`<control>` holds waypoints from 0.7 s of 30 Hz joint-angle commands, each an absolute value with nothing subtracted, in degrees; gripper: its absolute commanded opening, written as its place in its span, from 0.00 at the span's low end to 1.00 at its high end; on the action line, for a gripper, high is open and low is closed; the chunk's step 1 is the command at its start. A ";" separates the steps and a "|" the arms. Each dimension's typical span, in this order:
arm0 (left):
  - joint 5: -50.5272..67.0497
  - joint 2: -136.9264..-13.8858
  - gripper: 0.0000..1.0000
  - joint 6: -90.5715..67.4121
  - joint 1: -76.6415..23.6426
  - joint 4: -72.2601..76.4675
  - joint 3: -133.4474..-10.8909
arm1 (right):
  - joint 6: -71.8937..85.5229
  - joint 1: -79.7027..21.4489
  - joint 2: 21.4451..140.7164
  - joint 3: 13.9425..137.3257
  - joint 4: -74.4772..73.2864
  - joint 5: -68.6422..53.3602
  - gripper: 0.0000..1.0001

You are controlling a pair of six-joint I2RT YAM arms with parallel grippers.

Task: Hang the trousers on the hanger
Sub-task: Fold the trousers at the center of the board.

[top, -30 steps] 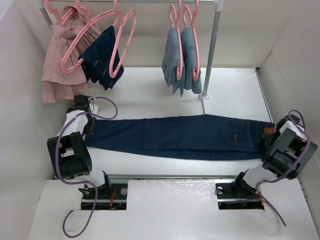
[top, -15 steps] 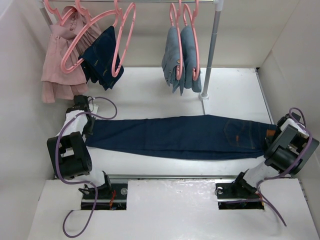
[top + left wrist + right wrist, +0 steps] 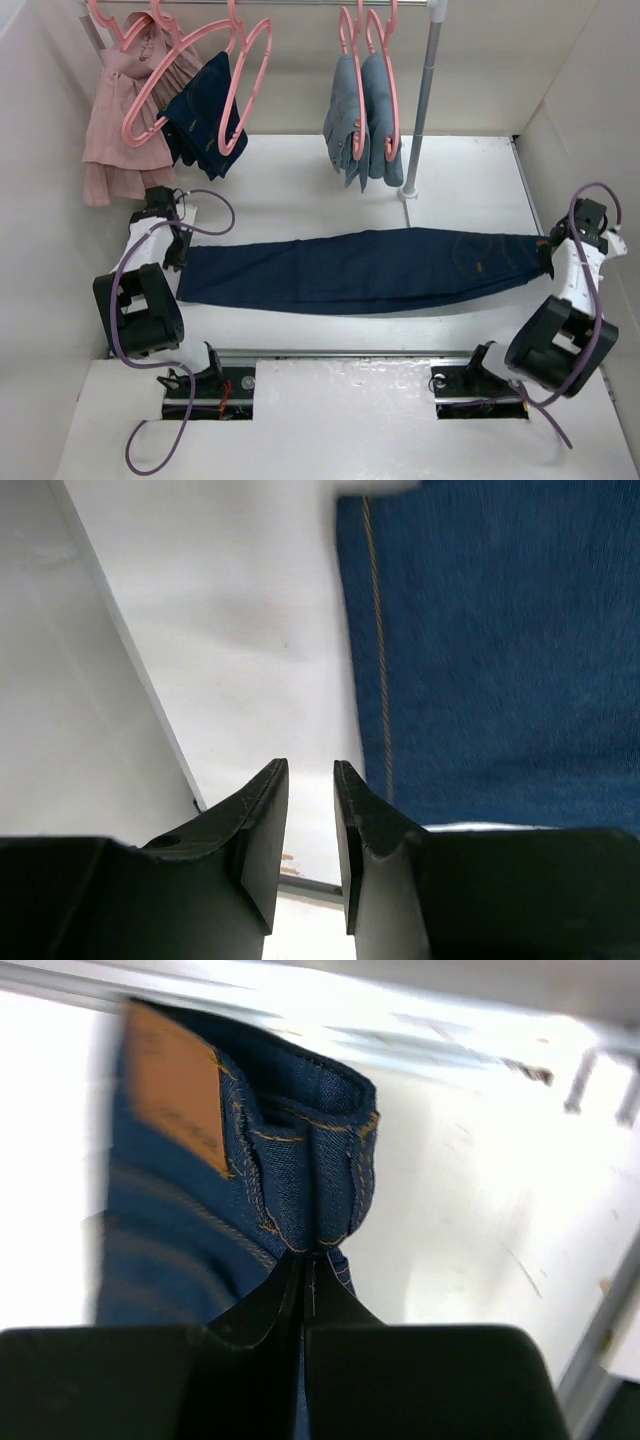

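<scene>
The trousers (image 3: 350,270) are dark navy jeans lying lengthwise across the white table, waist to the right. My right gripper (image 3: 547,258) is shut on the bunched waistband (image 3: 315,1160), just beside the tan label (image 3: 175,1085). At the leg end, my left gripper (image 3: 178,258) hovers beside the hem. Its jaws (image 3: 310,765) stand a narrow gap apart with only bare table between them, and the denim (image 3: 500,650) lies to their right. The hanger (image 3: 262,60), thin and pink, hangs among others alike on the rail at the back left.
On the rail hang a pink garment (image 3: 120,140), a small navy garment (image 3: 205,120) and light blue-grey jeans (image 3: 360,125) on pink hangers. The rail's pole (image 3: 420,100) stands at back centre-right. White walls close in both sides.
My right arm has swung out to the right and back, pulling the waist end with it. The trousers slid right and drew narrower. The left jaws have parted slightly.
</scene>
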State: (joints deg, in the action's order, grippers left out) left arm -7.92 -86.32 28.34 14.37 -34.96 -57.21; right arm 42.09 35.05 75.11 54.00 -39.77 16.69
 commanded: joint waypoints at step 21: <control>-5.00 -89.03 0.26 26.02 7.82 -33.31 -53.53 | 16.80 -15.64 57.83 80.33 -28.39 54.85 0.00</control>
State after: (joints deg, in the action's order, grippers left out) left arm -4.78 -88.68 27.05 8.23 -33.65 -53.91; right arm 24.16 -14.20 59.77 76.97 -34.76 50.19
